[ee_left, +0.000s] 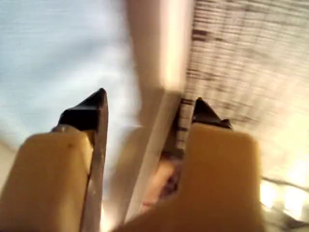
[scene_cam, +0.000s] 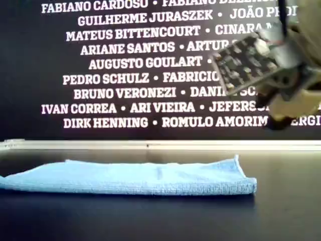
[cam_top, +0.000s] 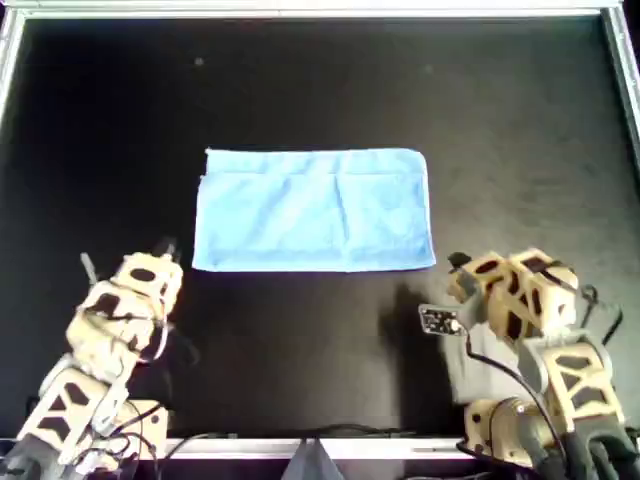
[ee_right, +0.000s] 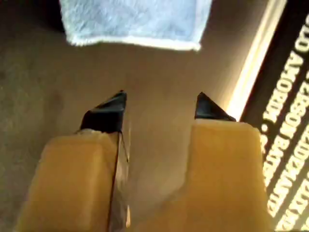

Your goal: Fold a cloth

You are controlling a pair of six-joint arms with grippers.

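- Pale blue cloth (cam_top: 314, 211) lies folded flat mid-tabletop (cam_top: 500, 110).
- Left gripper (ee_left: 149, 108) is near the overhead view's bottom-left corner, jaws apart, empty.
- Right gripper (ee_right: 161, 104) is near its bottom-right corner, jaws apart, empty.

Flat pale sky-blue folded fabric cloth (cam_top: 314, 211) lies low on black table surface (cam_top: 500, 120) (bare mat on all sides). Pale metal rim (cam_top: 625, 90) bounds overhead view's right edge.
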